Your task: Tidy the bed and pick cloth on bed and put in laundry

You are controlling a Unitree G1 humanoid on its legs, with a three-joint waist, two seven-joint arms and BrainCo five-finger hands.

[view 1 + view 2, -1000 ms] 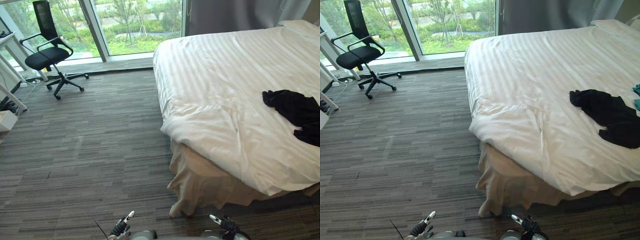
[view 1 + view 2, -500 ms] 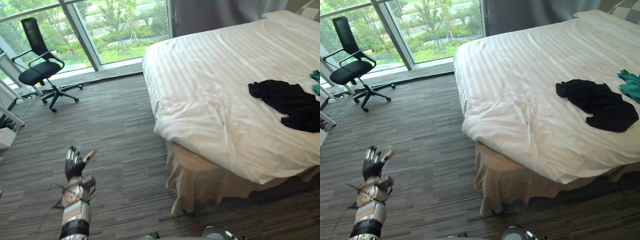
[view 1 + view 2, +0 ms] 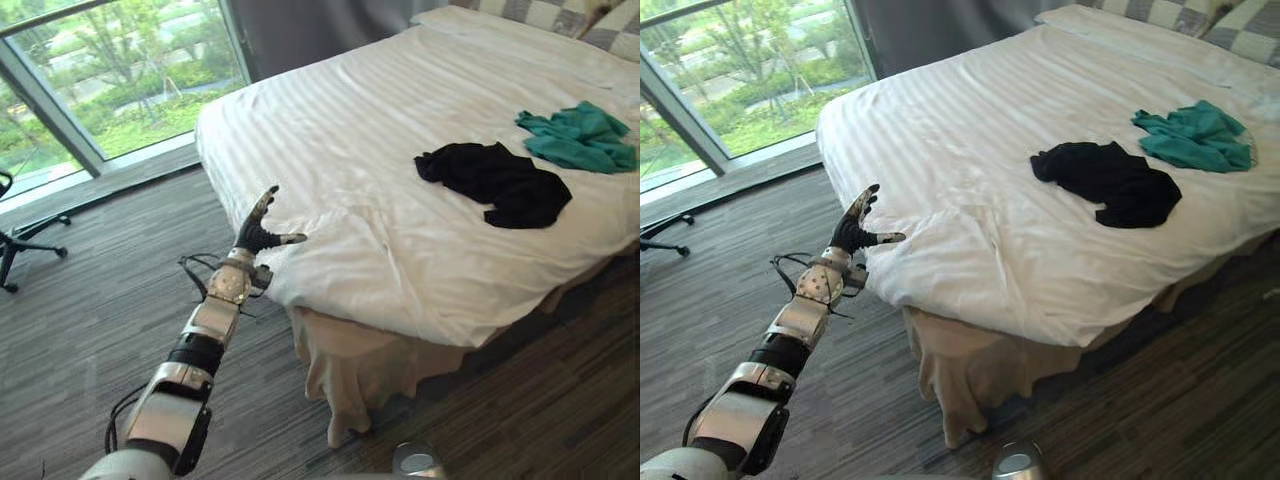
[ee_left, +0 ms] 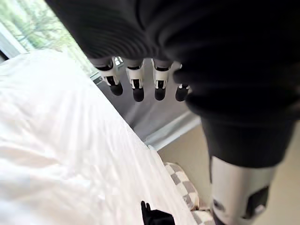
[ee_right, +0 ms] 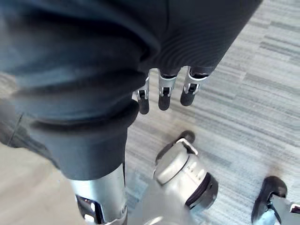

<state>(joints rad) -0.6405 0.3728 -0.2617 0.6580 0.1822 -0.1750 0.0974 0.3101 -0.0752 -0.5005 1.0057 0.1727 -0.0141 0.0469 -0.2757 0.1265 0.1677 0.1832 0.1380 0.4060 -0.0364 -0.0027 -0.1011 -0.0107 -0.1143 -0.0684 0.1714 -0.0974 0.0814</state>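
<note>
step: approach bed (image 3: 330, 120) | left hand (image 3: 256, 232) fingers apart, empty, by bed corner | right hand (image 5: 163, 93) fingers loose | next: reach black cloth (image 3: 495, 182), well apart

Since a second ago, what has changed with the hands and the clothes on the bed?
The left hand has risen and reached out, open, to the white duvet's near corner. The camera has turned toward the bed. The black garment lies as before beside the teal garment; the right hand hangs open over the floor.
</note>
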